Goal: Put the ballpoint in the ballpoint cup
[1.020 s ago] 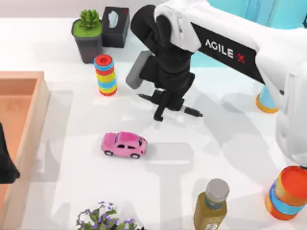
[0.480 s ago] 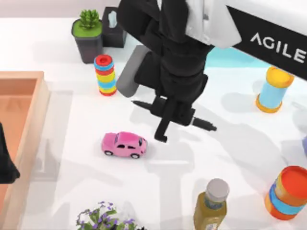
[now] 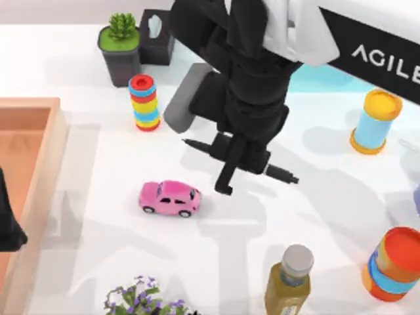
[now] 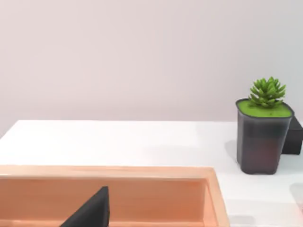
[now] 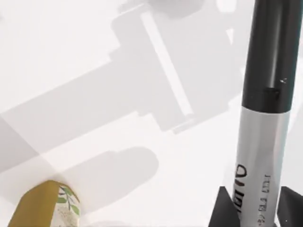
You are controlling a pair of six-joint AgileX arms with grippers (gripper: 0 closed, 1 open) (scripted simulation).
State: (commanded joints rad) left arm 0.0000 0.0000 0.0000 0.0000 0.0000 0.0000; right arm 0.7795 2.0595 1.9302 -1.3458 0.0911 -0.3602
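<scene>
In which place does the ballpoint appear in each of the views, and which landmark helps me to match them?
Top view: ballpoint held crosswise in the right claw, over mid-table.
Right wrist view: ballpoint close up, gripped by that claw.
Left wrist view: faces the tray and plant pot; the left claw is parked over the tray.
Landmarks: the bottle links top and right wrist views; the plant pot links top and left wrist views.

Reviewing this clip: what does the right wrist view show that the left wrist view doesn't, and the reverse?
Right wrist view: the ballpoint clamped between the right gripper fingers above the table, with a yellow bottle below. Left wrist view: the potted succulent, the wooden tray and a dark edge of the left gripper. Shared: the white table.
</scene>
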